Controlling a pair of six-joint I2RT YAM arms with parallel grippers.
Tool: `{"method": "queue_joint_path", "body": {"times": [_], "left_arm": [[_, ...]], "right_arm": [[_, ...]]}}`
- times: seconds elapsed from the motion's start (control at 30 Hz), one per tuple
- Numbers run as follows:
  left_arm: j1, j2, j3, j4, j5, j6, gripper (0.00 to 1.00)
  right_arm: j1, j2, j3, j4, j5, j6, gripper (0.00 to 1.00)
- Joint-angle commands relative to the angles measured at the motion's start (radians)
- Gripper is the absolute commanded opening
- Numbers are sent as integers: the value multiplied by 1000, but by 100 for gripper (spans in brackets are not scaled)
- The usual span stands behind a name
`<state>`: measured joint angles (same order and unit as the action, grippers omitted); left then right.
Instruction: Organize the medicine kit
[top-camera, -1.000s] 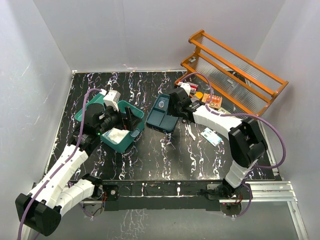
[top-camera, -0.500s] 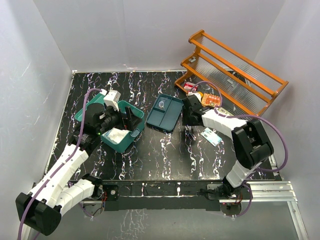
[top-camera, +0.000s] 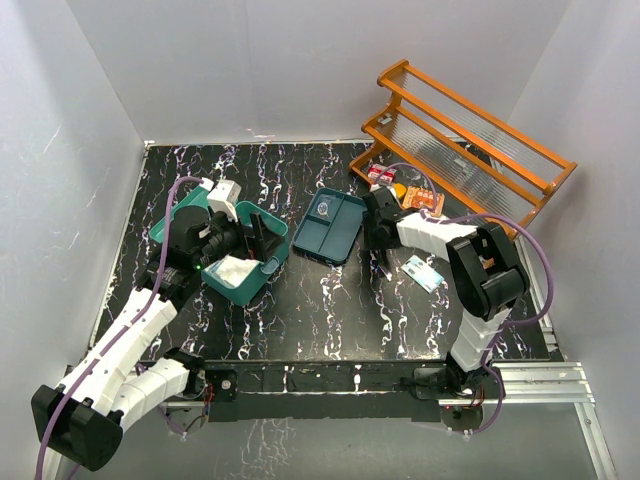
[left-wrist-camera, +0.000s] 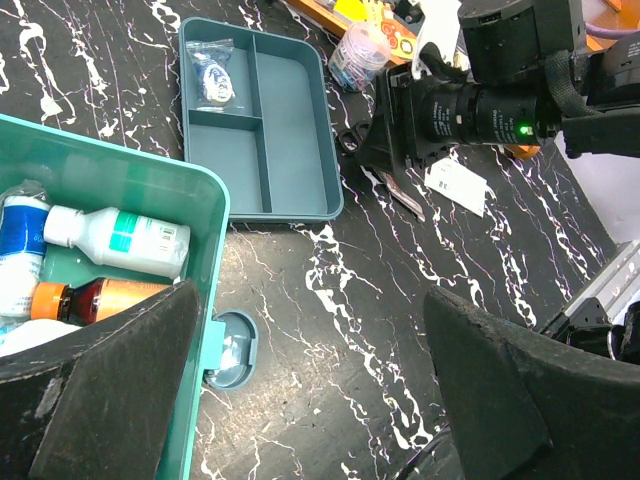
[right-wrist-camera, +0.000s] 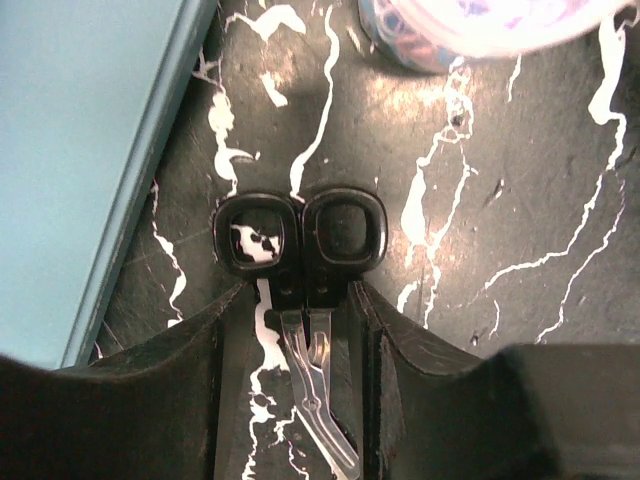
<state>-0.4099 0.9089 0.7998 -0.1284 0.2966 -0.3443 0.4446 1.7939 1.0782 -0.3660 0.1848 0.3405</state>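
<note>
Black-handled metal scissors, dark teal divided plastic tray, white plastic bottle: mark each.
Black-handled scissors (right-wrist-camera: 305, 285), right wrist view, neck below the handle loops.
Divided tray (left-wrist-camera: 292, 130), left wrist view, long compartment's floor.
White bottle (left-wrist-camera: 122, 239), left wrist view, teal label.

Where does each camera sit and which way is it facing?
Top external: above, behind the bases, looking down on the table; left arm and right arm show.
Left wrist: over the medicine kit, facing the divided tray; left gripper frames it.
Right wrist: looking down on the scissors; right gripper flanks them.
Shared: both wrist views catch that tray.
</note>
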Motion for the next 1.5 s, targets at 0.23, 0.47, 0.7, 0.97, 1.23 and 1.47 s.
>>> {"method": "queue_joint_path", "body": {"times": [0.23,0.47,0.7,0.97,1.23,1.47], "left_arm": [[-4,-8,19,14,13,-7,93],[-4,-8,20,12,12,-4,93],[-5,-8,19,12,10,-4,93],[-4,-8,18,13,10,-7,93],[-4,-14,26,2,9,-7,93],[-4,-30,33,-16,1,-7,93]], "right_arm": [[-4,72,9,38,31,2,20],[-4,-41,-29,97,18,19,11],[-3,-183,-70,145,3,93,10],[-3,-279,-77,201,-82,261,10],[40,-207,10,214,-18,476,10],[93,-116,69,212,137,578,7]]}}
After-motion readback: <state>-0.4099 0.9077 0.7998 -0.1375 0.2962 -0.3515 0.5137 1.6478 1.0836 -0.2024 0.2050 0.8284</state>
